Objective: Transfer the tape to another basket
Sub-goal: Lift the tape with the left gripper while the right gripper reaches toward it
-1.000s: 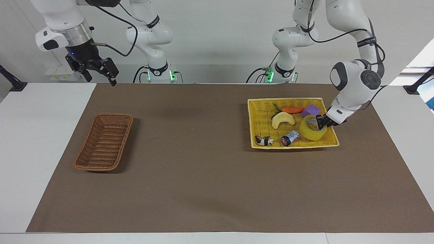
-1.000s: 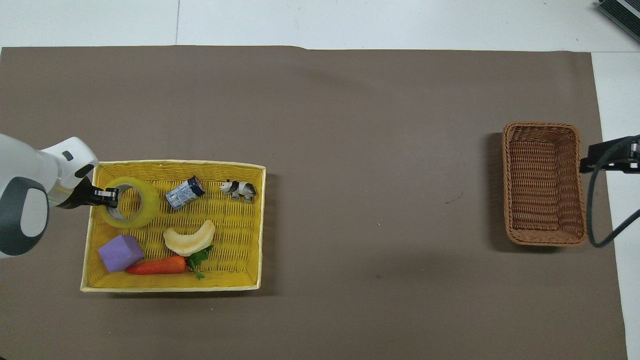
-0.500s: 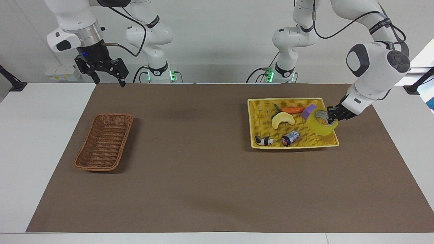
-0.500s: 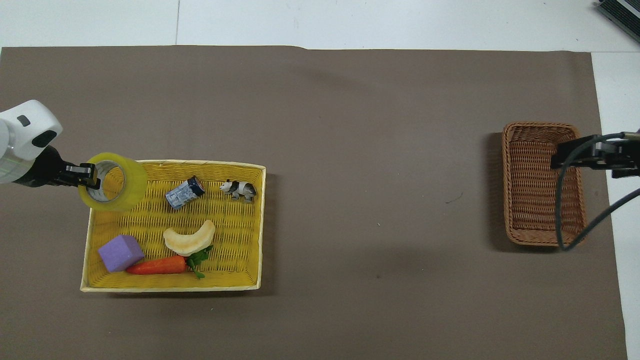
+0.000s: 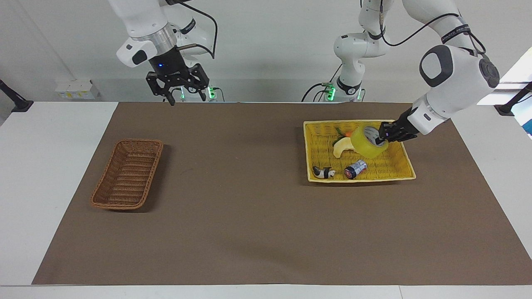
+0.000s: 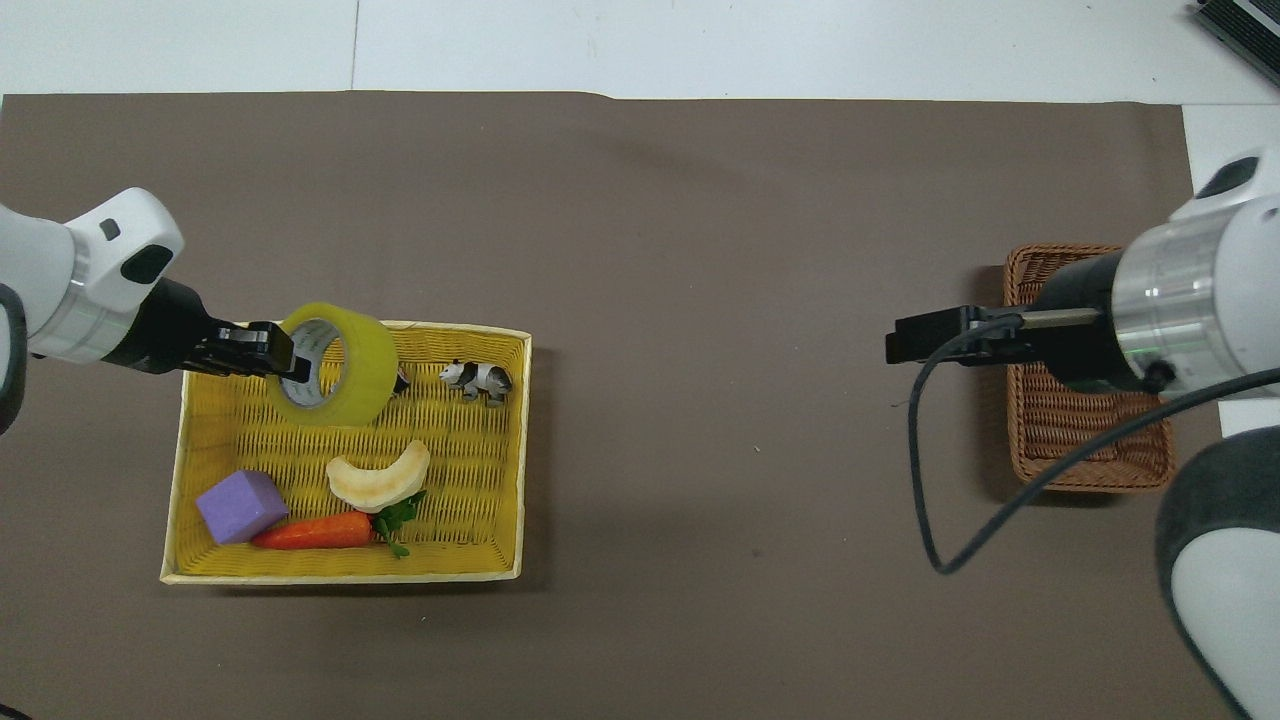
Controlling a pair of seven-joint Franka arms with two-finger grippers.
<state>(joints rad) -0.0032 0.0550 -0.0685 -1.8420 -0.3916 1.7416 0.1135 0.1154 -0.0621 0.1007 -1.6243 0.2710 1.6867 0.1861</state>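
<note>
The tape [image 5: 366, 142] [image 6: 337, 366], a wide yellowish roll with a grey core, hangs tilted on edge in the air over the yellow tray [image 5: 361, 179] [image 6: 340, 577]. My left gripper [image 5: 382, 135] [image 6: 287, 352] is shut on the roll's wall, with one finger inside the core. The brown wicker basket [image 5: 124, 204] [image 6: 1090, 483] stands empty toward the right arm's end of the table. My right gripper [image 5: 187, 99] hangs open and holds nothing, high over the mat beside the basket. In the overhead view its wrist covers part of the basket.
The yellow tray holds a carrot [image 6: 315, 532], a purple block [image 6: 240, 505], a pale crescent-shaped toy [image 6: 380, 478], a panda figure [image 5: 324, 172] [image 6: 478, 378] and a small dark can [image 5: 355, 169]. A brown mat [image 5: 249, 207] covers the table between tray and basket.
My left gripper lifted the tape out of the tray's corner and carried it over the tray toward the right arm's end. The right arm swung toward the table's middle.
</note>
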